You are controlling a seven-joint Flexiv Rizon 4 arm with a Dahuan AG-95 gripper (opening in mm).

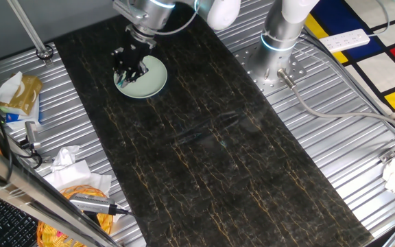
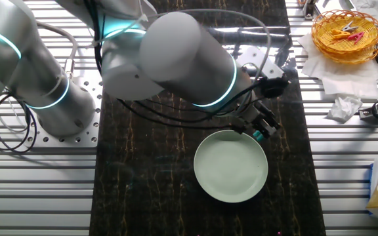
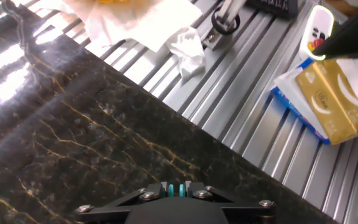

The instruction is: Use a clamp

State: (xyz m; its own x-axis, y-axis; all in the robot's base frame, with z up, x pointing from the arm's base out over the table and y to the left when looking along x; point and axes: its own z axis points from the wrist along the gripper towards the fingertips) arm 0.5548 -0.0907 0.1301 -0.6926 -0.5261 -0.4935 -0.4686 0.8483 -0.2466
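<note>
Nothing sits pinched between the jaws above the plate's (image 2: 231, 167) rim.

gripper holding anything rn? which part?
Looks like nothing sits between the fingers of the gripper above the edge of the plate.

Tiny teal finger pads, nothing pinched between black claw (image 2: 262, 133) tips; just above pale green plate (image 2: 231, 167) rim
</note>
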